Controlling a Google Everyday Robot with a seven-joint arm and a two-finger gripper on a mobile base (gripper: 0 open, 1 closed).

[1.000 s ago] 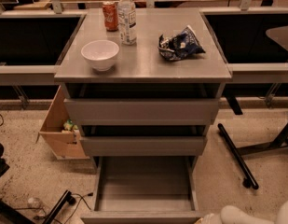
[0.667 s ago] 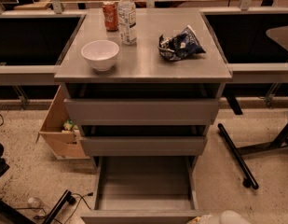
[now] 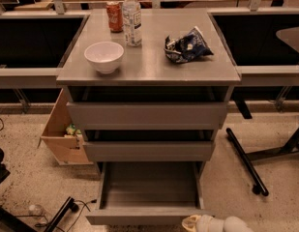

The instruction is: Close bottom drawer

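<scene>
The bottom drawer [image 3: 148, 186] is the lowest of three grey drawers in the cabinet. It is pulled far out, showing an empty shallow grey box, and its flat front [image 3: 139, 217] lies near the lower edge of the view. My gripper [image 3: 191, 223] shows as a whitish, yellow-tipped end of the arm at the very bottom. It sits just right of the middle, against the right end of the drawer front. Most of the arm is out of view.
The middle drawer [image 3: 149, 150] and top drawer [image 3: 146, 115] stand slightly out. On the cabinet top are a white bowl [image 3: 104, 56], a bottle [image 3: 132, 17], a red can [image 3: 113, 16] and a chip bag [image 3: 186, 46]. A cardboard box [image 3: 62, 134] is at the left and black chair legs [image 3: 246, 161] at the right.
My gripper has moved left along the bottom edge of the view, from the lower right corner up to the right end of the bottom drawer's front. The drawer has moved in a little.
</scene>
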